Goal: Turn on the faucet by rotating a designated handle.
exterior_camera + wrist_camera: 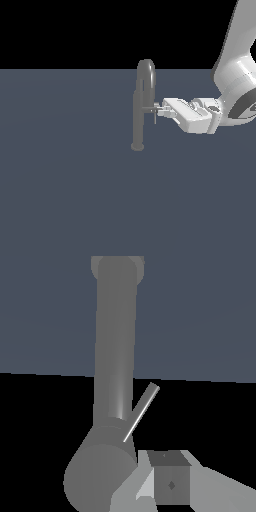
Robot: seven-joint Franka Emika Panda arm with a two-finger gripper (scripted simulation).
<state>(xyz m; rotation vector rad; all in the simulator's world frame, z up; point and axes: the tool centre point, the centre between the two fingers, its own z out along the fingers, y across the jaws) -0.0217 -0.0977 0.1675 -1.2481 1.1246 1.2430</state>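
Fingers point(170, 483) by slim grey handle point(141, 412), tall gooseneck faucet point(116, 356)

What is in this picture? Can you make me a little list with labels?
Faucet: tall grey faucet with an arched top, standing upright on the dark floor.
Handle: short handle sticking out sideways from the pipe, towards the exterior view's right.
Gripper: white gripper reaching in from the exterior view's right, its tip right at the handle.
Jaws: too small to tell if open or shut.
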